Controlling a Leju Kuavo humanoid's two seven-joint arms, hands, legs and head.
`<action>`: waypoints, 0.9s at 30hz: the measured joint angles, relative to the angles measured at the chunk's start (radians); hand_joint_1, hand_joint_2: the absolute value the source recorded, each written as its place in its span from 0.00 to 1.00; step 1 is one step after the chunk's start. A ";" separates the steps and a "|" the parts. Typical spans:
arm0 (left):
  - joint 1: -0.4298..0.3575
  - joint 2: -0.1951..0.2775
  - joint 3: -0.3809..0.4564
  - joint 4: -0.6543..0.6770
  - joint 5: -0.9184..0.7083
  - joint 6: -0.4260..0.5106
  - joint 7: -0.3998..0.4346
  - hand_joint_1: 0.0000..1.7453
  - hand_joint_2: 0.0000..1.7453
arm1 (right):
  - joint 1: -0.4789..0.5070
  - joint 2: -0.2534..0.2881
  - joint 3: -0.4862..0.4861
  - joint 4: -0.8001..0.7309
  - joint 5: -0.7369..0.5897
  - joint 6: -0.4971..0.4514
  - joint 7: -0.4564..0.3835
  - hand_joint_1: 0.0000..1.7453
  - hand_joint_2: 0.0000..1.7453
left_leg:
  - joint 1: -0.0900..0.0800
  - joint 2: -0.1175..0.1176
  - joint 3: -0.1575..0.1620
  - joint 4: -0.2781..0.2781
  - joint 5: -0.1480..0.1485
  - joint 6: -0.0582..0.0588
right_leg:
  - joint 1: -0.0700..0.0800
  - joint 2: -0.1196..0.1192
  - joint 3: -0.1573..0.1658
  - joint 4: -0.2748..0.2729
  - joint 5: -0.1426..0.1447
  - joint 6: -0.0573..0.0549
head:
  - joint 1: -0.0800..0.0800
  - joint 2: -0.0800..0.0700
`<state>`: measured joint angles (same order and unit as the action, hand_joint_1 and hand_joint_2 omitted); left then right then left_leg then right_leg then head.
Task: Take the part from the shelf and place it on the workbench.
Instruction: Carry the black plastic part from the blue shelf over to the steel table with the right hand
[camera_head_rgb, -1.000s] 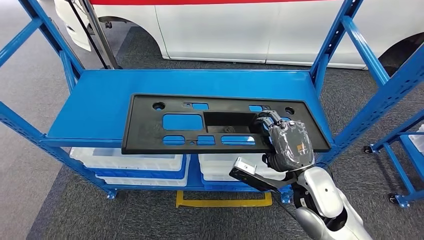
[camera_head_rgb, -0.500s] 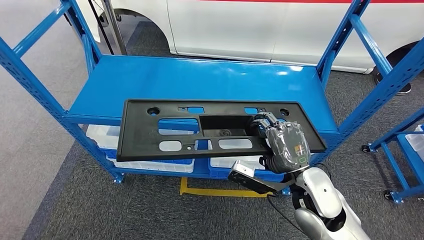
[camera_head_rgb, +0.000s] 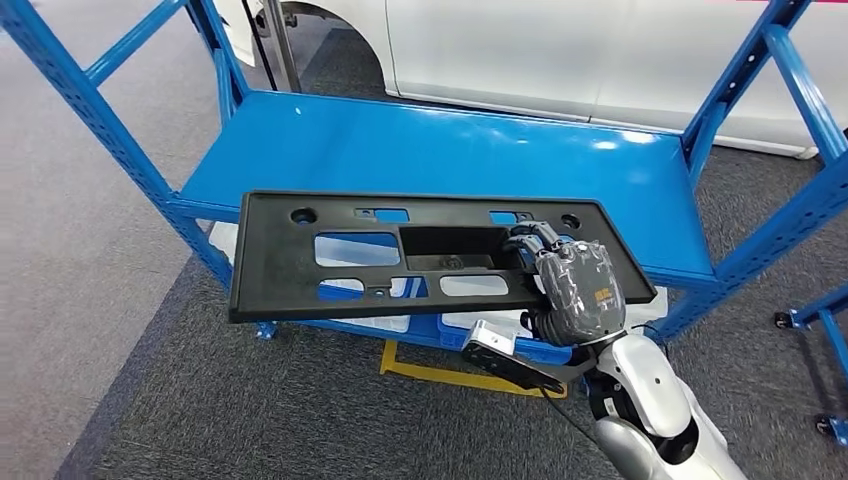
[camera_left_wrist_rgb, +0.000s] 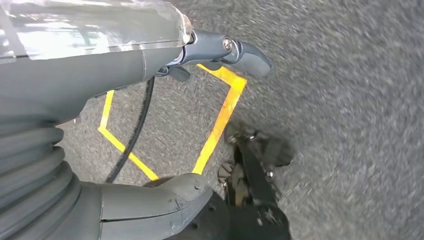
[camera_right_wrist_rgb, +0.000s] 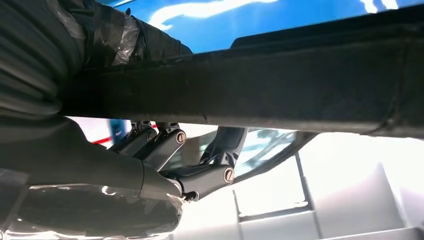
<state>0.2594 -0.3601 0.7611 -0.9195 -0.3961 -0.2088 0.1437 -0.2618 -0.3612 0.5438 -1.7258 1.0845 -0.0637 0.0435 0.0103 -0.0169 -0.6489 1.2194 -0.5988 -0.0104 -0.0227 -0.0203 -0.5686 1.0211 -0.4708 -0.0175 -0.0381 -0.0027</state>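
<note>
The black panel (camera_head_rgb: 420, 255) is gripped near one end by the right hand (camera_head_rgb: 570, 285), fingers curled through its opening, and held clear of the shelf (camera_head_rgb: 440, 150). Placement on the workbench remains undone.

Bright, even overhead light; wrist views soft.
White glare streaks the blue shelf (camera_head_rgb: 450, 150); the carpet (camera_left_wrist_rgb: 350, 100) is blurred in the left wrist view, and the right wrist view's pale background is blown out behind a dark silhouette.

Matt black plastic part (camera_head_rgb: 300, 265), glossy blue painted metal shelf (camera_head_rgb: 440, 150), rough grey carpet floor (camera_head_rgb: 120, 400).
</note>
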 joint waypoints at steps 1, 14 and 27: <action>-0.003 0.000 0.007 0.002 -0.007 -0.001 -0.001 0.00 1.00 | 0.003 0.000 0.002 -0.002 -0.001 0.000 0.000 1.00 1.00 | 0.002 0.006 -0.028 0.054 -0.015 -0.003 | 0.001 -0.013 -0.001 0.001 0.000 0.000 | 0.000 0.000; -0.091 0.010 0.226 0.072 -0.299 -0.072 -0.055 0.00 1.00 | 0.027 0.081 0.068 -0.034 0.085 -0.014 0.032 1.00 1.00 | 0.000 0.030 0.082 -0.218 0.144 0.047 | 0.002 -0.011 -0.039 0.129 -0.097 0.041 | 0.001 0.000; -0.170 0.066 0.356 0.248 -0.502 -0.037 -0.167 0.00 1.00 | 0.040 0.135 0.096 -0.009 0.119 -0.050 0.049 1.00 1.00 | -0.004 -0.101 0.043 -0.186 0.145 0.009 | 0.003 0.063 0.004 0.005 -0.004 -0.001 | -0.001 0.000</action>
<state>0.0895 -0.2939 1.1171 -0.6712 -0.8979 -0.2457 -0.0233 -0.2221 -0.2265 0.6398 -1.7351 1.2032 -0.1141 0.0927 0.0064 -0.1176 -0.6057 1.0333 -0.4538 -0.0009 -0.0197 0.0422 -0.5642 1.0262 -0.4749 -0.0186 -0.0387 -0.0027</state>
